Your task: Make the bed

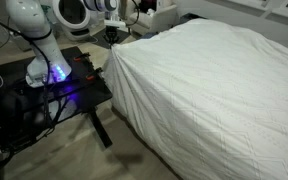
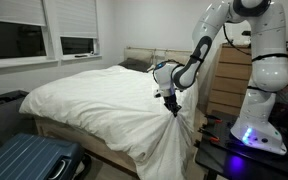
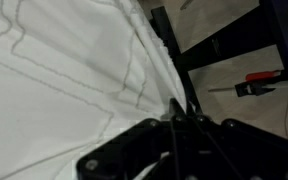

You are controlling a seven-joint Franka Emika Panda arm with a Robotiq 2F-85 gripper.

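The bed (image 1: 214, 90) is very large, and its puffy white duvet (image 2: 94, 95) hangs over the side nearest the robot in both exterior views. My gripper (image 2: 171, 104) is at the duvet's edge near the foot-end corner, seen also in an exterior view (image 1: 112, 37). In the wrist view the black fingers (image 3: 181, 108) are shut on a fold of the duvet edge (image 3: 149, 60). White fabric fills the left of that view.
A black metal-legged table (image 1: 79, 95) with blue-glowing electronics holds the robot base beside the bed. A blue suitcase (image 2: 29, 160) lies on the floor at the bed's foot. A wooden dresser (image 2: 229, 80) stands by the wall. A red-handled tool (image 3: 264, 78) is fixed to the table's edge.
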